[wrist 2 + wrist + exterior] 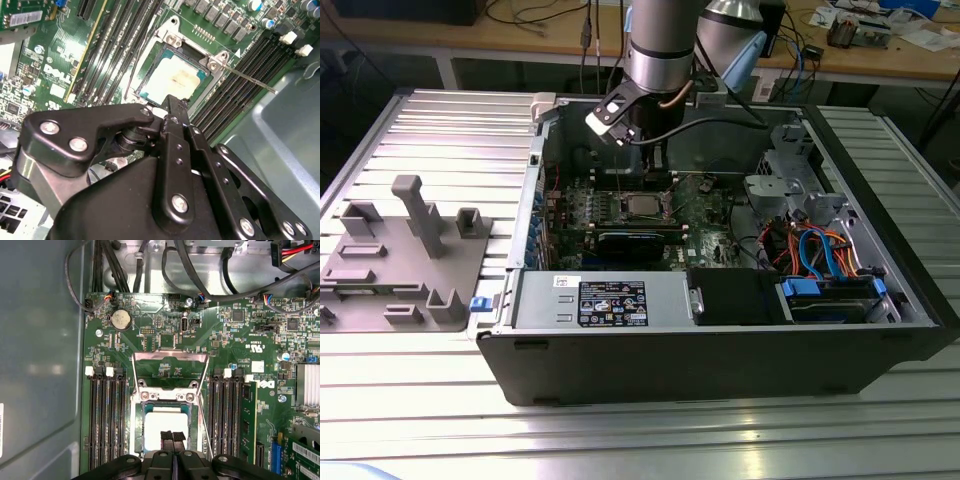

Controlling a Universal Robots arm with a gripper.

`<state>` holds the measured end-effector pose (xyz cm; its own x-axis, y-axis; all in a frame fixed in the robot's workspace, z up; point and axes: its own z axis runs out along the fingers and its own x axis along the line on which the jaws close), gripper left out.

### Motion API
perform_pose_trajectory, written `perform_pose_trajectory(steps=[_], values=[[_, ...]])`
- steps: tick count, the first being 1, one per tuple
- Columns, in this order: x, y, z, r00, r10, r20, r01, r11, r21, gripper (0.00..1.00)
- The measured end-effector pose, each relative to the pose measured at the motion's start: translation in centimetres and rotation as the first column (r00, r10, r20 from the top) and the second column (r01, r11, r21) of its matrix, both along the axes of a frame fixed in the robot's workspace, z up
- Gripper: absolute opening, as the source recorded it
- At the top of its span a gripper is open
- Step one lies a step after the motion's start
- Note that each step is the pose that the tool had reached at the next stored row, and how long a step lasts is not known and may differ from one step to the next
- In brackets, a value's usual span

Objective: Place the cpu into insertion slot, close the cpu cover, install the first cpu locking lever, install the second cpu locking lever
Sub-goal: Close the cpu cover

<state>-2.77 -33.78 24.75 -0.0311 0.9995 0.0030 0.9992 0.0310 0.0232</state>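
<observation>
The cpu [165, 424] lies flat in the insertion slot [136, 432], a pale square with a faint stain at its centre [175, 80]. The cpu cover [170, 357] stands swung open on the far side of the slot, with green board showing through its cut-out. A thin locking lever [250, 78] sticks out sideways from the slot's corner, unlatched. My gripper [172, 436] hangs just above the near edge of the cpu, its two fingertips [166, 436] pressed together with nothing between them. In the exterior view the gripper [657, 178] is inside the open computer case, above the slot [640, 206].
Memory slots [105, 415] flank the socket on both sides. A bank of black memory slots [640, 240] lies just in front of it, then the power supply [610, 300]. Cable bundles [820, 250] fill the case's right side. A grey fixture tray [405, 260] sits outside at the exterior view's left.
</observation>
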Motion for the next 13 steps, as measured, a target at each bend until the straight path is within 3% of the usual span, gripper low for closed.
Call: perform_pose_trajectory(steps=[2,7,13], values=[[0.01,0.01,0.06,1.0,0.0,0.0001,0.0,1.0,0.0001,0.11],[0.01,0.0,1.09,1.0,0.0,0.0,0.0,1.0,0.0,0.11],[0.09,0.0,1.16,1.0,0.0,0.0,0.0,1.0,0.0,0.11]])
